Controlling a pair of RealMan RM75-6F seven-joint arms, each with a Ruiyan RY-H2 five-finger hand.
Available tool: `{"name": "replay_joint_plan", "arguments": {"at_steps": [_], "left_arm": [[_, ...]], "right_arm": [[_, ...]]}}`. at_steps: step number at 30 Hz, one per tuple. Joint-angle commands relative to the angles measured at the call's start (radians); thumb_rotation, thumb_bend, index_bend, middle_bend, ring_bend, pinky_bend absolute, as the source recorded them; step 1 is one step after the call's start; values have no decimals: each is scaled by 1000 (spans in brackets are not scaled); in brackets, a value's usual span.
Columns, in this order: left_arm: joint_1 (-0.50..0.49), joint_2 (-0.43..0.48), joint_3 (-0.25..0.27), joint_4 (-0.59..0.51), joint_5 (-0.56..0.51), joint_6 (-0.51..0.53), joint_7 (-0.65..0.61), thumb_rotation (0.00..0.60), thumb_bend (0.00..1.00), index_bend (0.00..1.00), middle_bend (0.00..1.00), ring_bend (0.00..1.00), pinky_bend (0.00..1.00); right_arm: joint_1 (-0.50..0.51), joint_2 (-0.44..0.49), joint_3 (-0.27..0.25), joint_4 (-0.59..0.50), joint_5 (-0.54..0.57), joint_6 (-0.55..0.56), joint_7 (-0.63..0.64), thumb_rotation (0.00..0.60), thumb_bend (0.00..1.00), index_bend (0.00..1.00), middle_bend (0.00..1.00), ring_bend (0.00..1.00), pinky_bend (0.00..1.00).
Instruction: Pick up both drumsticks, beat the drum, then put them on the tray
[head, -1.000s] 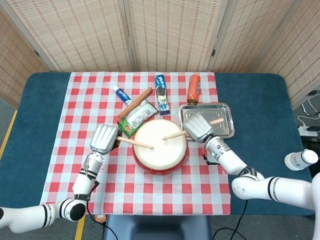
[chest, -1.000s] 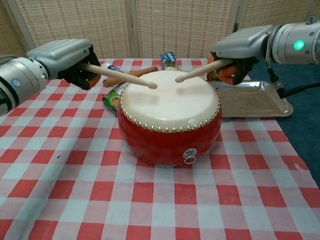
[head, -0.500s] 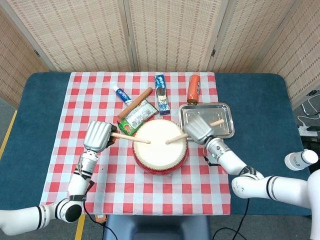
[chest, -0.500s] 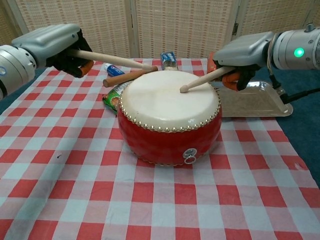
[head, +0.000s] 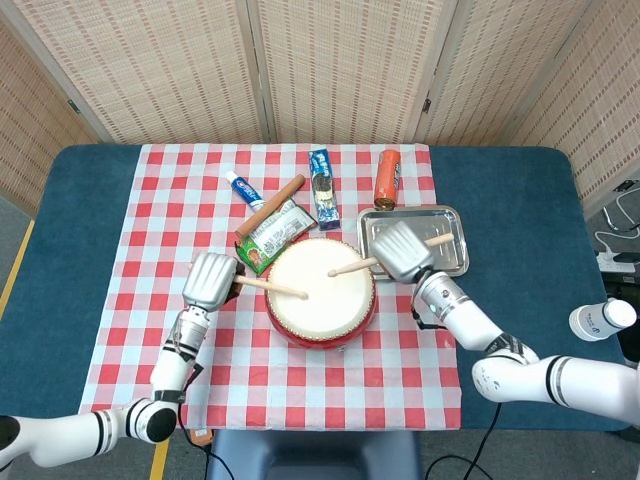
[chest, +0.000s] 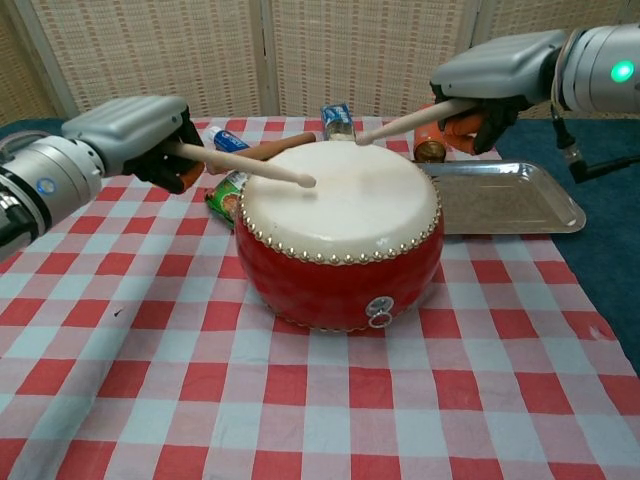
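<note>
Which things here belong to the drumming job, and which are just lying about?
Job: drum, left drumstick, right drumstick, tray.
Lying about: toothpaste tube, rolling pin, green packet, blue box, orange can, white bottle.

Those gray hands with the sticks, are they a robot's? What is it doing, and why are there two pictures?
Yes, they belong to a robot with two arms. One picture looks down from its head, the other looks forward from its chest, so you see the same moment twice. The left hand holds a drumstick whose tip is down on the white skin of the red drum. The right hand holds the other drumstick, lifted above the drum. They sit on a red checked cloth over a blue table. Beside the drum is a shiny tray, nothing on it yet. Behind lie a toothpaste tube, a green packet, a blue box and an orange can.
</note>
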Motion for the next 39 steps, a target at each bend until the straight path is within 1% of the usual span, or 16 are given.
{"name": "replay_joint_plan", "arguments": {"at_steps": [1, 2, 4, 6, 8, 10, 13, 16, 19, 23, 26, 28, 30, 33, 35, 39], "left_arm": [[26, 82, -41, -100, 42, 64, -44, 600, 827, 973, 1000, 1000, 1000], [31, 97, -49, -114, 43, 69, -52, 600, 827, 973, 1000, 1000, 1000], [38, 115, -57, -129, 37, 69, -68, 600, 828, 972, 1000, 1000, 1000], [46, 129, -64, -139, 27, 63, -97, 600, 828, 971, 1000, 1000, 1000], [55, 138, -64, -139, 26, 59, -124, 600, 828, 971, 1000, 1000, 1000], [62, 144, -59, -136, 30, 57, -142, 600, 828, 971, 1000, 1000, 1000], [73, 150, -45, -127, 45, 59, -162, 600, 828, 970, 1000, 1000, 1000], [85, 154, -27, -123, 64, 62, -174, 600, 828, 969, 1000, 1000, 1000], [94, 156, -14, -123, 76, 64, -181, 600, 827, 969, 1000, 1000, 1000], [102, 156, -7, -120, 85, 67, -187, 600, 827, 969, 1000, 1000, 1000], [106, 159, -6, -120, 84, 62, -194, 600, 827, 969, 1000, 1000, 1000], [108, 160, -4, -120, 88, 62, -195, 600, 827, 969, 1000, 1000, 1000], [111, 163, -2, -122, 91, 63, -197, 600, 828, 969, 1000, 1000, 1000], [115, 166, 1, -123, 97, 64, -197, 600, 827, 969, 1000, 1000, 1000], [117, 168, 2, -124, 99, 63, -200, 600, 828, 969, 1000, 1000, 1000], [121, 167, 5, -122, 106, 62, -204, 600, 827, 968, 1000, 1000, 1000]], "right_arm": [[30, -55, -37, 55, 50, -59, -87, 600, 631, 1000, 1000, 988, 986], [34, -61, -34, 52, 67, -53, -94, 600, 631, 1000, 1000, 988, 986], [25, -63, -8, 43, 59, -16, -67, 600, 631, 1000, 1000, 988, 985], [-4, -50, 32, 31, 27, 39, 6, 600, 631, 1000, 1000, 988, 985], [-34, -21, 63, 26, 5, 66, 87, 600, 632, 1000, 1000, 987, 985], [-58, 13, 72, 29, -2, 69, 134, 600, 632, 1000, 1000, 983, 985], [-96, 49, 77, 56, 7, 41, 225, 600, 631, 1000, 1000, 965, 985], [-133, 43, 69, 134, 2, -5, 320, 600, 631, 1000, 1000, 935, 985], [-161, 4, 53, 240, -7, -74, 405, 600, 631, 1000, 1000, 921, 985], [-179, -80, 37, 402, -29, -169, 491, 600, 602, 1000, 1000, 885, 973], [-181, -149, 41, 508, -46, -221, 542, 600, 574, 1000, 981, 841, 963], [-175, -183, 48, 559, -56, -257, 570, 600, 555, 999, 957, 811, 949], [-165, -224, 49, 623, -75, -285, 582, 600, 527, 976, 932, 783, 932], [-146, -276, 47, 703, -95, -324, 577, 600, 501, 909, 883, 734, 899], [-134, -310, 50, 753, -101, -343, 573, 600, 472, 823, 812, 664, 839], [-118, -363, 51, 826, -128, -353, 559, 600, 418, 686, 707, 568, 749]]}}
